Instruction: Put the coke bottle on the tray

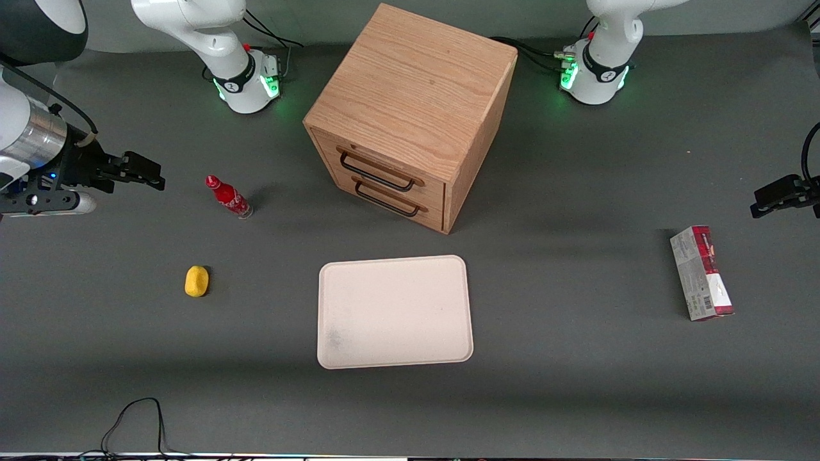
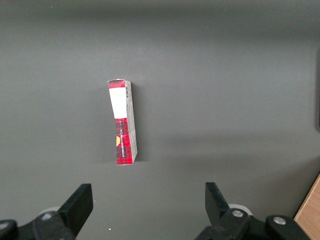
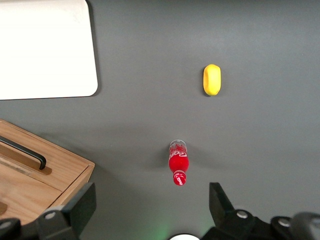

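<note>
Standing upright on the table [image 1: 576, 397], the bottle [image 1: 228, 196] is nearer the working arm's end, farther from the front camera than the lemon [image 1: 196, 281] and well apart from the tray [image 1: 394, 311]. Long axis vertical, cap up. It looks light, stiff, smooth, probably tippy; grip the body mid-height. The gripper [image 1: 148, 173] hangs wide open and empty beside it
</note>
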{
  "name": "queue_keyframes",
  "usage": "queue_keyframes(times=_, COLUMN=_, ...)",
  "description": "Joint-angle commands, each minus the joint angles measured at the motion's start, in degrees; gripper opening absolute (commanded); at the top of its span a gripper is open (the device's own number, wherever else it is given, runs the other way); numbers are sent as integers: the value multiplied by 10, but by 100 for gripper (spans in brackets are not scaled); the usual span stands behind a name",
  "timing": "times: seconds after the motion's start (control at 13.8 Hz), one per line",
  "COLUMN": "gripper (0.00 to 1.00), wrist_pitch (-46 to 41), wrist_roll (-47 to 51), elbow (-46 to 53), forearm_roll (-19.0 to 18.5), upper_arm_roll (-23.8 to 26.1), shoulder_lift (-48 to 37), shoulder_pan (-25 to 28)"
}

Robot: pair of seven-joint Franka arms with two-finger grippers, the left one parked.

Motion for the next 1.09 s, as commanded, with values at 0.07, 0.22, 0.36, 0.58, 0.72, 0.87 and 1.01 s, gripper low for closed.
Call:
queue_keyframes(times=0.07, gripper=100, wrist_pitch=-4, wrist_roll=8, elbow=10, forearm_roll=2, upper_arm_roll=-3, shoulder_lift=9, shoulder_pan=1)
queue_keyframes(times=0.22, gripper=100, wrist_pitch=-4, wrist_roll=6, elbow=7, forearm_roll=1, upper_arm_roll=-5, shoulder_lift=7, shoulder_pan=1)
queue_keyframes(times=0.36, gripper=100, wrist_pitch=-6, wrist_roll=10, elbow=6, forearm_roll=1, upper_arm_roll=-5, shoulder_lift=6, shoulder_pan=2)
queue_keyframes(times=0.58, gripper=100, wrist_pitch=-5, wrist_roll=11, elbow=6, forearm_roll=1, upper_arm_roll=-3, shoulder_lift=7, shoulder_pan=3)
queue_keyframes(times=0.72, gripper=100, wrist_pitch=-6, wrist_roll=10, elbow=5, forearm_roll=1, upper_arm_roll=0, shoulder_lift=4, shoulder_pan=3)
queue_keyframes(times=0.87, gripper=100, wrist_pitch=-8, wrist_roll=10, elbow=-1, forearm_roll=1, upper_arm_roll=0, shoulder_lift=0, shoulder_pan=5)
queue_keyframes(times=1.01, gripper=100, wrist_pitch=-4, wrist_roll=9, elbow=-25, forearm_roll=1, upper_arm_roll=-2, shoulder_lift=-17, shoulder_pan=20)
